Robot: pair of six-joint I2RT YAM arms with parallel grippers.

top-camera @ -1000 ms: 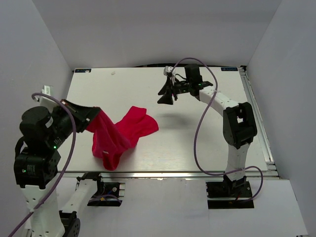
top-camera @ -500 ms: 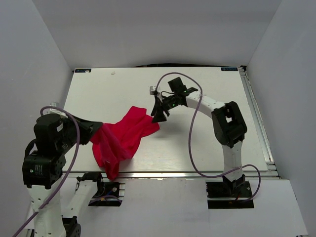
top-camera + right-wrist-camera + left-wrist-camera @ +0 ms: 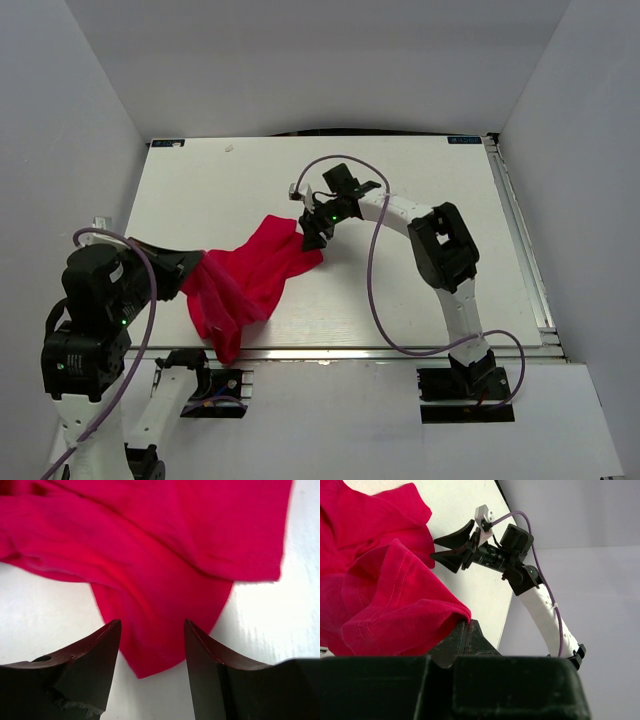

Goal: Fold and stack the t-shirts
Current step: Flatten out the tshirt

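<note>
The red t-shirt [image 3: 245, 280] lies crumpled on the white table [image 3: 420, 290], left of centre, with one end draped over the near edge. My left gripper [image 3: 192, 268] is shut on the shirt's left edge; in the left wrist view red cloth [image 3: 385, 600] bunches over the closed jaws [image 3: 462, 627]. My right gripper [image 3: 312, 232] is open at the shirt's far right corner. In the right wrist view a pointed cloth corner [image 3: 160, 630] sits between the spread fingers [image 3: 100, 655], not gripped.
White walls enclose the table on the left, back and right. A metal rail [image 3: 520, 230] runs along the table's right edge. The right arm [image 3: 540, 605] and its purple cable show in the left wrist view.
My right gripper has moved left and nearer, from the far centre down to the shirt's right corner. My left gripper has drawn back and lower with the cloth.
</note>
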